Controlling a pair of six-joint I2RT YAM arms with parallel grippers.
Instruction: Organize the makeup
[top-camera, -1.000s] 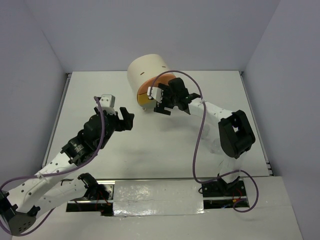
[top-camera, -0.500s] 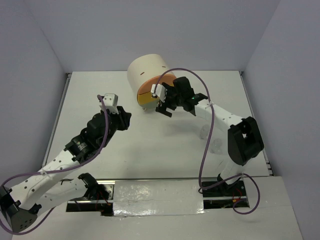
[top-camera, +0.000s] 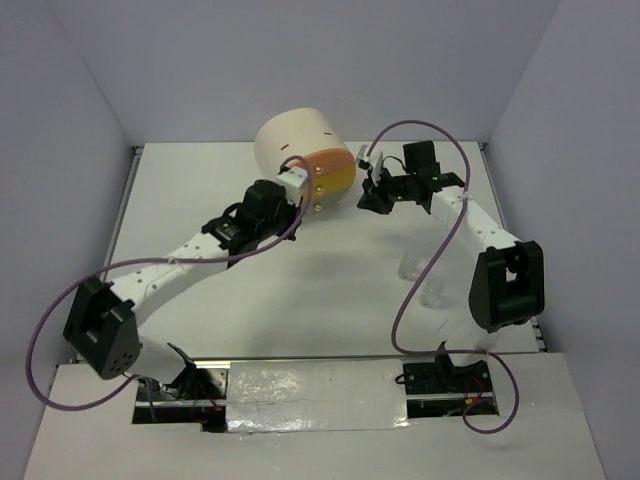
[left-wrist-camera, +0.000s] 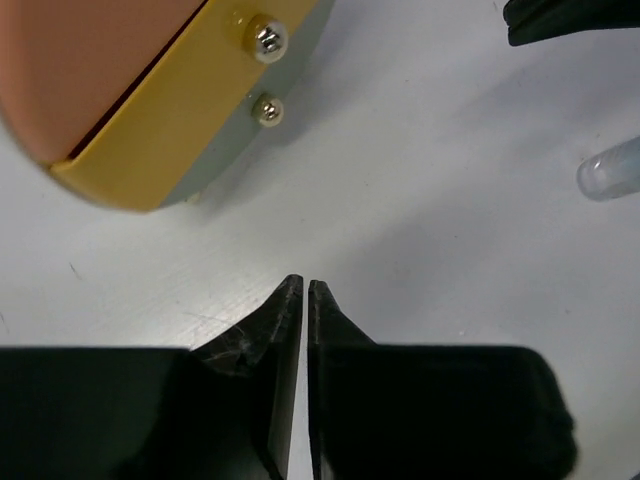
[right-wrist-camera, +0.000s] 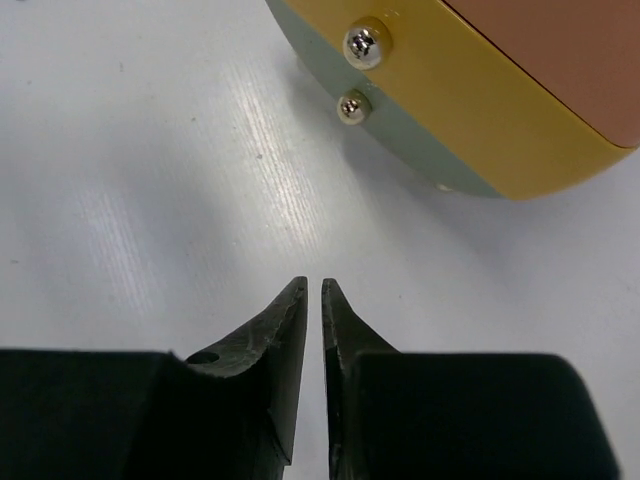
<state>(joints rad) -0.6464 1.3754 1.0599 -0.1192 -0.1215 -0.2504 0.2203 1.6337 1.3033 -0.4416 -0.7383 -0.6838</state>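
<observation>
Of the makeup, only two clear little bottles show, standing on the white table right of centre; one bottle lies at the edge of the left wrist view. My left gripper hovers just in front of the cream drum's yellow drawer, shut on nothing. My right gripper is on the other side of the same drawer, also shut with nothing between its fingers. Both stand a short way off the small metal knobs.
The large cream cylindrical unit with orange and yellow drawers stands at the back centre. Grey walls close the table on three sides. The right arm's purple cable loops over the bottles.
The left arm swung forward and right to the drawer unit and closed its jaws. The right gripper drew back to the right and closed. The drawers still face the same way.
</observation>
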